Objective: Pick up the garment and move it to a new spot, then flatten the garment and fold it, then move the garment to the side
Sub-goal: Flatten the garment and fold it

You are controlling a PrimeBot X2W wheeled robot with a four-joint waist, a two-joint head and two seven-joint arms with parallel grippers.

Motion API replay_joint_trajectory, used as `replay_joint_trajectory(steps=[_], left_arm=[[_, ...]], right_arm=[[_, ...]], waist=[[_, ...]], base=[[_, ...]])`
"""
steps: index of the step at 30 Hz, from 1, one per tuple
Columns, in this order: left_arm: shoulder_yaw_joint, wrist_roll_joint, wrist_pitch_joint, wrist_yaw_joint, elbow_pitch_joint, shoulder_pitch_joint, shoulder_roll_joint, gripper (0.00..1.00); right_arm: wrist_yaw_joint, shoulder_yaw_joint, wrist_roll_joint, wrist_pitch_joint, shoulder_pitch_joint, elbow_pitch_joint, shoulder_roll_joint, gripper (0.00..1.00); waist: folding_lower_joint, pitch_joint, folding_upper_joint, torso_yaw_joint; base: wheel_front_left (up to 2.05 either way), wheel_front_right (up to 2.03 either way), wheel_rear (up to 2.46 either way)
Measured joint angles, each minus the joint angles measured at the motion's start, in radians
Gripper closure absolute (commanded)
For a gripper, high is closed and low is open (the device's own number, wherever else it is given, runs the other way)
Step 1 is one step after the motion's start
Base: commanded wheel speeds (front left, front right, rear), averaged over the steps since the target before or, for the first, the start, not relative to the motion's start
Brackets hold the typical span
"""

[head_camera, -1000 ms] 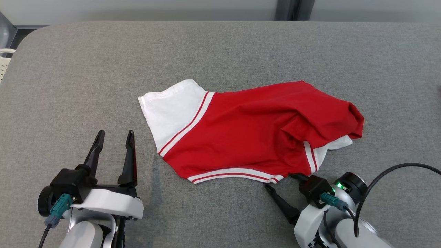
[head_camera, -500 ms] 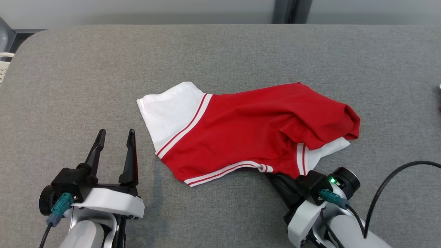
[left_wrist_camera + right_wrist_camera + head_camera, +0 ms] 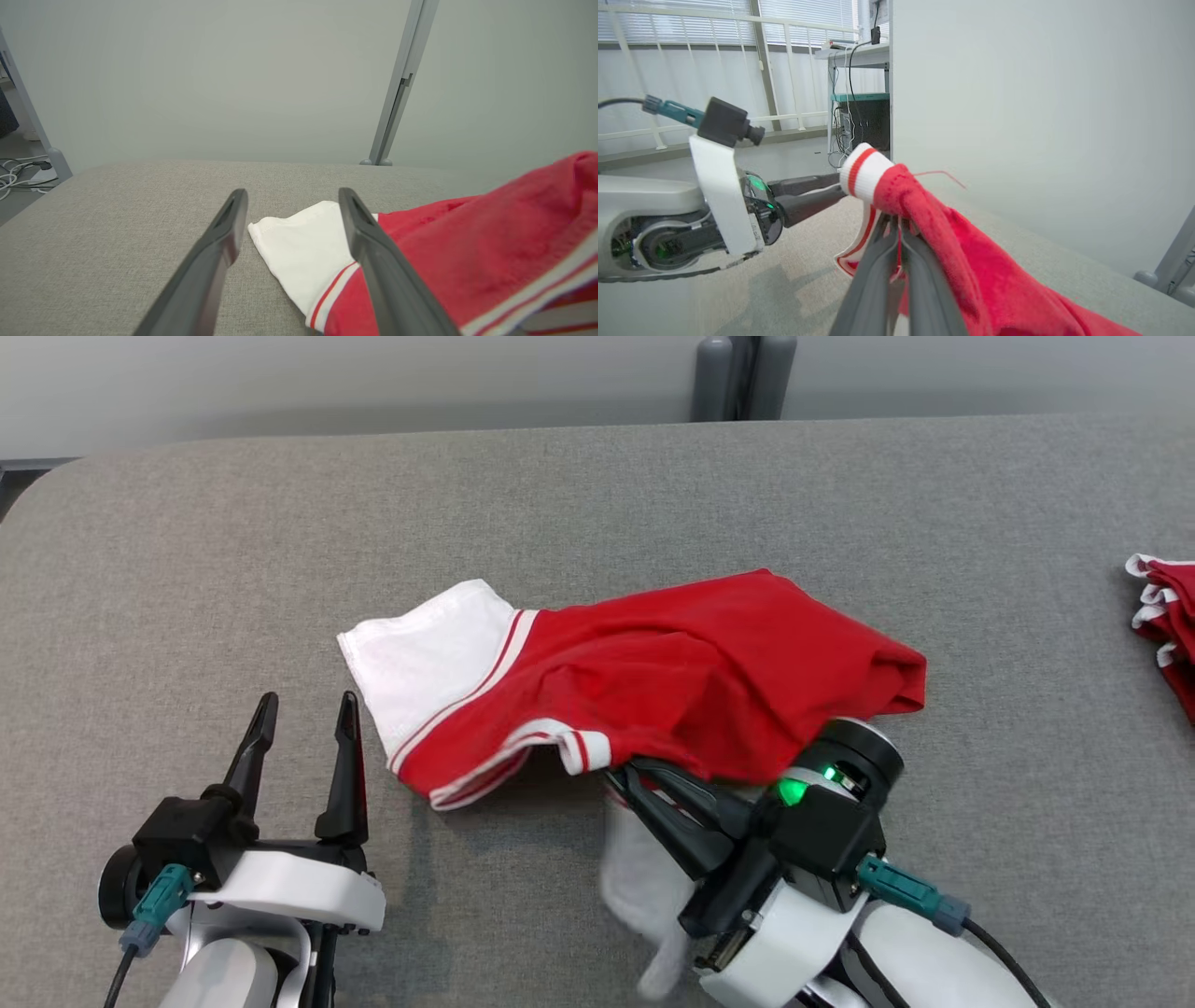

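Observation:
The garment is a red top with white sleeves and red-and-white striped trim, lying rumpled mid-table. My right gripper is shut on its near striped hem, which is raised off the surface and bunched. In the right wrist view the red cloth drapes over the shut right gripper. My left gripper stands open at the lower left, just short of the white sleeve and empty. In the left wrist view the sleeve lies past the open left gripper.
The grey padded table has free room to the left and at the back. Another red-and-white garment lies at the right edge. A grey post stands behind the table. My left arm shows in the right wrist view.
My right gripper has shut on the garment's near hem, lifted it and carried it left, bunching the cloth. The head camera has shifted. My left gripper has stayed open and still.

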Motion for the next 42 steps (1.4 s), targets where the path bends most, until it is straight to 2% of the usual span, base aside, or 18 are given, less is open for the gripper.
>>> replay_joint_trajectory(steps=[8, 13, 17, 23, 30, 34, 39, 40, 41, 42], left_arm=[[-0.002, -0.003, 0.001, 0.003, -0.002, 0.008, 0.002, 0.00], [-0.004, -0.003, 0.002, 0.006, -0.007, 0.013, 0.005, 0.00], [-0.005, -0.003, 0.004, 0.012, -0.015, 0.013, 0.008, 0.00], [-0.014, -0.001, 0.009, 0.013, -0.024, -0.006, 0.013, 0.00], [-0.019, 0.008, 0.010, 0.013, -0.031, -0.030, 0.023, 0.00], [-0.026, 0.015, 0.010, 0.011, -0.032, -0.048, 0.022, 0.00], [-0.028, 0.017, 0.005, 0.010, -0.032, -0.059, 0.022, 0.00], [-0.028, 0.017, 0.004, 0.010, -0.032, -0.061, 0.021, 0.00], [-0.029, 0.017, 0.004, 0.011, -0.031, -0.061, 0.021, 0.00], [-0.030, 0.017, 0.004, 0.011, -0.030, -0.062, 0.019, 0.00]], right_arm=[[0.000, 0.012, -0.002, 0.013, -0.131, -0.174, 0.067, 1.00], [0.000, -0.126, -0.014, 0.012, -0.170, -0.241, 0.109, 1.00], [0.000, -0.265, -0.017, 0.032, -0.123, -0.228, 0.114, 1.00], [0.000, -0.466, -0.011, 0.036, -0.003, -0.075, 0.092, 1.00], [0.000, -0.639, 0.023, -0.012, 0.047, 0.191, 0.077, 1.00], [0.000, -0.703, 0.053, -0.051, 0.027, 0.352, 0.067, 1.00], [0.000, -0.699, 0.080, -0.084, -0.036, 0.481, 0.059, 1.00], [0.000, -0.692, 0.082, -0.085, -0.043, 0.499, 0.055, 0.81], [0.000, -0.688, 0.086, -0.092, -0.048, 0.512, 0.053, 0.55], [0.000, -0.685, 0.092, -0.094, -0.051, 0.523, 0.051, 0.00]], waist=[[0.0000, -0.011, 0.0000, -0.022], [0.0000, -0.009, 0.0000, -0.037], [0.0000, 0.004, 0.0000, -0.050], [0.0000, 0.041, 0.0000, -0.070], [0.0000, 0.084, 0.0000, -0.073], [0.0000, 0.107, 0.0000, -0.067], [0.0000, 0.125, 0.0000, -0.056], [0.0000, 0.126, 0.0000, -0.055], [0.0000, 0.126, 0.0000, -0.054], [0.0000, 0.125, 0.0000, -0.053]], base=[[0.00, 0.00, 0.00], [0.00, 0.00, 0.00], [0.00, 0.00, 0.00], [0.00, 0.00, 0.00], [0.00, 0.00, 0.00], [0.00, 0.00, 0.00], [0.00, 0.00, 0.00], [0.00, 0.00, 0.00], [0.00, 0.00, 0.00], [0.00, 0.00, 0.00]])
